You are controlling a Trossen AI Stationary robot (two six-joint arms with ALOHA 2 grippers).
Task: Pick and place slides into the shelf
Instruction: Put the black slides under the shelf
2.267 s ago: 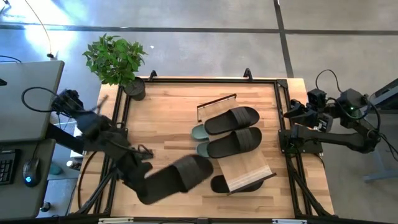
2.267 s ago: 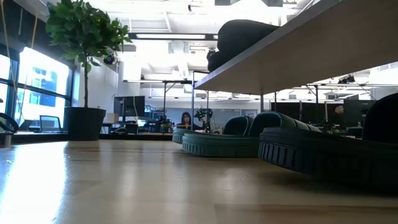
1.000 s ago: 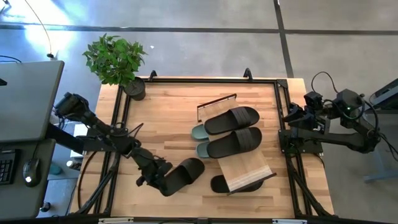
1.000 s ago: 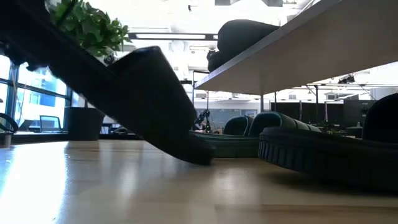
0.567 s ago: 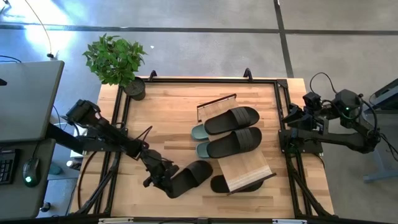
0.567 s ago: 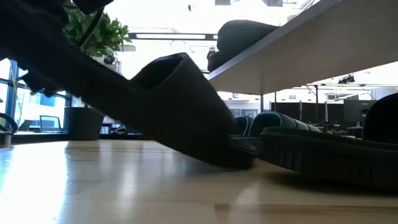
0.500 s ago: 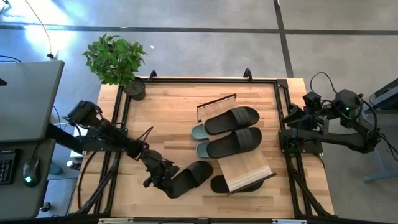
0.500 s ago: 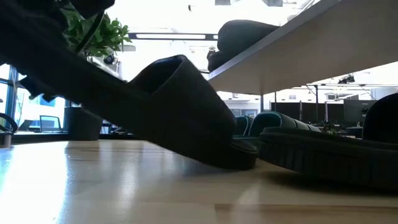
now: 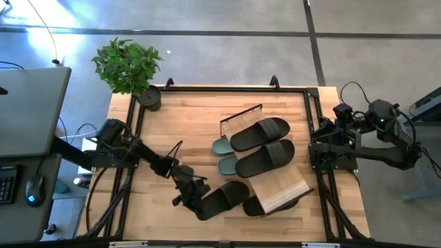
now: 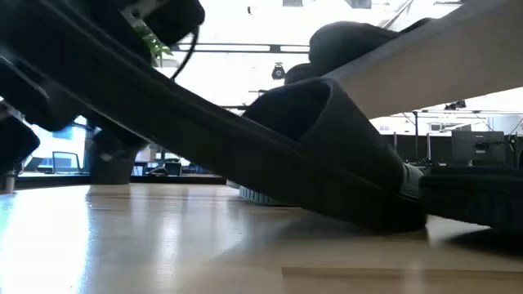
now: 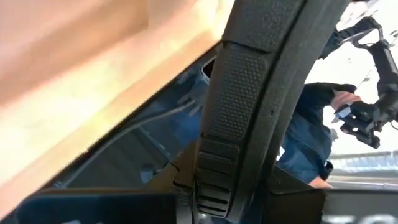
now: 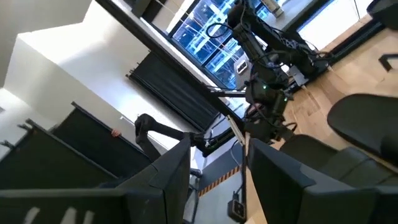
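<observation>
i see no words to read anywhere. my left gripper (image 9: 195, 200) grips a black slide (image 9: 226, 197) near the table's (image 9: 186, 131) front edge, its toe touching the shelf (image 9: 279, 192). two black slides (image 9: 260, 145) lie on the shelf, green ones (image 9: 222, 156) poke out under it. my right gripper (image 9: 324, 129) waits open off the right edge.

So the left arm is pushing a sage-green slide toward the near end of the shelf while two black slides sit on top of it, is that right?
Not quite: the slide in the left gripper is black, not sage-green, as the high view shows. The rest holds: it is at the near end of the shelf, and two black slides sit on top. The green slides lie partly under the shelf.
</observation>
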